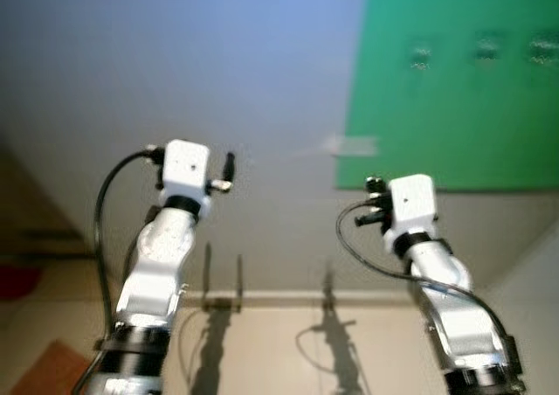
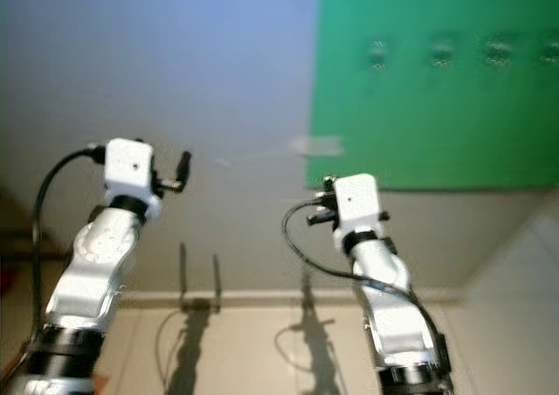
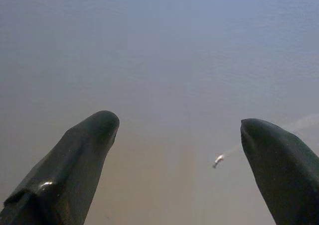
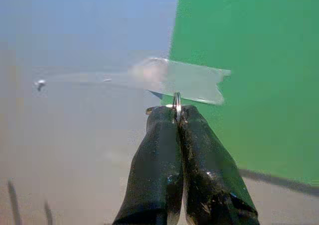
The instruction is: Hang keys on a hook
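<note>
My right hand (image 4: 177, 116) pinches key ring (image 4: 176, 101) at fingertips, near tape strip (image 4: 192, 81) on green panel (image 4: 249, 60). Left hand (image 3: 179, 130) wide, empty. Hook possibly small peg (image 4: 40, 84); thin grip risks ring slipping.

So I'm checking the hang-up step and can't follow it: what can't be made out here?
- Keys: right wrist view, hidden between the right tool's shut fingers; just a metal ring sticks out.
- Hooks on the green board: left eye view, blurred.
- Small metal thing on the wall: left wrist view, too small.

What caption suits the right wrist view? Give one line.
Right gripper shut on a key ring, before a taped strip at the green panel's edge.
</note>
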### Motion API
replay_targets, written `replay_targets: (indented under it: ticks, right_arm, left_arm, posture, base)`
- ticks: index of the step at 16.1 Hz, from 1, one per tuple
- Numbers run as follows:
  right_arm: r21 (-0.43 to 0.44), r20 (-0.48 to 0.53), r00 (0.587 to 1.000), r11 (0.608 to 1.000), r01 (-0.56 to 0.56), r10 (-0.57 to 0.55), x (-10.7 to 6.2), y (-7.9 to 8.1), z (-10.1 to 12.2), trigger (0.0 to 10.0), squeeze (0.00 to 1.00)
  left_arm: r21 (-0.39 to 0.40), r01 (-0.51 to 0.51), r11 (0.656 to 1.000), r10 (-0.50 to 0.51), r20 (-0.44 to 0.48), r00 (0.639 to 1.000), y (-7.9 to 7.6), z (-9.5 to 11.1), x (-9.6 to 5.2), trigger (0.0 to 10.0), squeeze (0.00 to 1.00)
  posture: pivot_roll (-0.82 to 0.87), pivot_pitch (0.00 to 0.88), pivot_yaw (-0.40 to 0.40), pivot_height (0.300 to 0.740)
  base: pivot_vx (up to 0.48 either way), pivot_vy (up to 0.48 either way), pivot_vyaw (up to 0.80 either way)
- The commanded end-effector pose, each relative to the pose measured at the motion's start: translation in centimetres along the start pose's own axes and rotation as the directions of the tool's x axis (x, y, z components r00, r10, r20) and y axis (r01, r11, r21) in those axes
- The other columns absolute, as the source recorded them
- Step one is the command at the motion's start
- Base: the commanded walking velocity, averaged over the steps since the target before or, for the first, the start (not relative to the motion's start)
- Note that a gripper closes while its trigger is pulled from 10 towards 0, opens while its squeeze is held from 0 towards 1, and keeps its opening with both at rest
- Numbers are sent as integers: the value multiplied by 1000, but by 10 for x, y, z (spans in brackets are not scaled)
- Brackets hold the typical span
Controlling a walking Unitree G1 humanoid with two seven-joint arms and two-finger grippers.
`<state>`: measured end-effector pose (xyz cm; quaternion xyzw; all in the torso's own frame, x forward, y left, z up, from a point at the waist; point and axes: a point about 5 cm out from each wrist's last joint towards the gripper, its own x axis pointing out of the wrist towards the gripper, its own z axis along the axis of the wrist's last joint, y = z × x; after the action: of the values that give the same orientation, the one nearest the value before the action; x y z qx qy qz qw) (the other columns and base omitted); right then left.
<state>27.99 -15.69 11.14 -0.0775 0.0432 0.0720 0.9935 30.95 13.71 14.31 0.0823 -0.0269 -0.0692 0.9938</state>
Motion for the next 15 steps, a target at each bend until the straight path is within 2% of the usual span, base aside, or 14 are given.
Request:
replay_targets:
  ticks: [1,3,6,8,10,15]
  right_arm:
    - [15,29,1000,1000,-8,7,4,3,6,10000,0]
    - [52,44,999,999,2,-5,4,2,8,10000,0]
    - [32,58,998,999,-9,7,5,4,10,10000,0]
    - [27,65,998,1000,-11,9,5,5,12,10000,0]
    - [29,72,997,1000,-5,3,7,4,14,10000,0]
    - [53,69,997,998,22,-26,6,0,13,10000,0]
  left_arm:
    - [10,-36,999,36,2,999,10,2,0,10000,0]
    - [17,-42,999,42,-2,999,11,1,1,10000,0]
    - [30,-41,999,41,3,999,10,2,2,10000,0]
    - [33,-40,999,40,6,999,8,3,3,10000,0]
    - [39,-36,999,36,13,999,7,4,3,10000,0]
    - [46,-27,999,26,16,1000,6,4,3,10000,0]
  posture:
    - [-93,0,20,740]
    - [-94,0,22,740]
    - [-100,0,27,740]
    - [-101,0,26,740]
    - [-100,0,23,740]
    - [-103,0,22,740]
  base:
    - [266,0,663]
    - [0,0,0]
    - [0,-92,0]
    - [0,-428,0]
    - [0,-433,591]
    - [0,-432,0]
